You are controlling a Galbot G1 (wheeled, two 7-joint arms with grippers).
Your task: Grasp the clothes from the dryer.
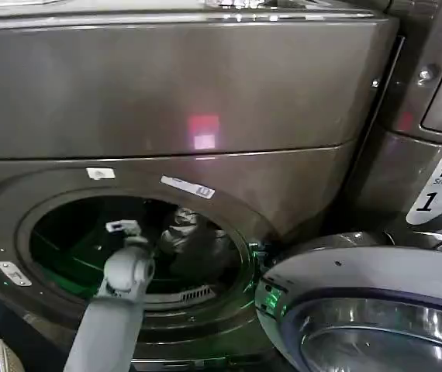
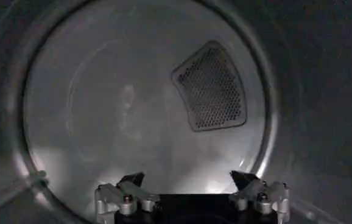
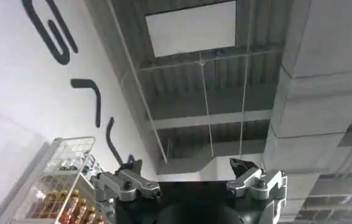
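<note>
Lying inside the dryer (image 1: 205,93), the clothes (image 1: 179,227) are seen in the head view as a pale grey crumpled bunch at the middle of the round opening, right of the arm. No clear pointing direction can be given for so soft a heap. Its longer extent is judged to run roughly up and down in the frame, with the top leaning slightly left, though much of it is lost in shadow.

The reaching step is judged to be in hand, and nothing is gripped yet. The left gripper (image 1: 122,226) is placed inside the opening, just left of the bunch. In the left wrist view it (image 2: 188,178) is shown spread wide and empty, faced toward the drum's back wall and the vent (image 2: 212,86).

For the next move, a turn toward the bunch and a closing on a thick fold are called for.

The door (image 1: 360,310) is swung open at lower right. The right gripper (image 3: 188,170) is held wide, aimed at the ceiling (image 3: 225,91).
</note>
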